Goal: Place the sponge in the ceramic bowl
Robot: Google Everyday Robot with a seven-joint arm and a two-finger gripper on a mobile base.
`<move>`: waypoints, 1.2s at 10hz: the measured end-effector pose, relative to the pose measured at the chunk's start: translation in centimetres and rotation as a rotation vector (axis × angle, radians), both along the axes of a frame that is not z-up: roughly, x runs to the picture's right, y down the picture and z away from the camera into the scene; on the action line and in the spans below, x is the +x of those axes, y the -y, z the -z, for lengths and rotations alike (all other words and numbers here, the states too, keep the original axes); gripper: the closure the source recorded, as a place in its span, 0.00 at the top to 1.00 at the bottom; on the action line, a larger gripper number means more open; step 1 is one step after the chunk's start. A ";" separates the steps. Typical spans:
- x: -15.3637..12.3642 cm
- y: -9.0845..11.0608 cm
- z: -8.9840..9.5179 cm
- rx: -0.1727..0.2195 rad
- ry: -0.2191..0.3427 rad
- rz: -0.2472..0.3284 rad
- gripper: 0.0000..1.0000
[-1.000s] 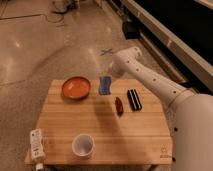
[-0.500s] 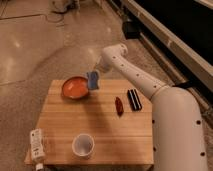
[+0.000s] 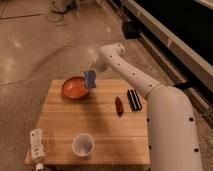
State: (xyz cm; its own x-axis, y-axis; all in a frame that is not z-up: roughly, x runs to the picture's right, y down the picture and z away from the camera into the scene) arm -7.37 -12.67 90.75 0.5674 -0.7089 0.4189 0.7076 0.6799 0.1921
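Sponge transfer, camera view. The gripper [image 3: 92, 73] hangs above the right rim of the ceramic bowl [image 3: 71, 90], its fingers closed on the sponge [image 3: 90, 80], which is held clear of the wooden counter [image 3: 100, 127]. Risk: the sponge appears to lie over the rim rather than the bowl's centre, so a release here may let the soft pad catch the edge and tumble outside the bowl. Too low a descent could nudge the bowl.
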 end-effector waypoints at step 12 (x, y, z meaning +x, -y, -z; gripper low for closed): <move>-3.8 0.7 -5.3 0.162 0.021 0.188 0.00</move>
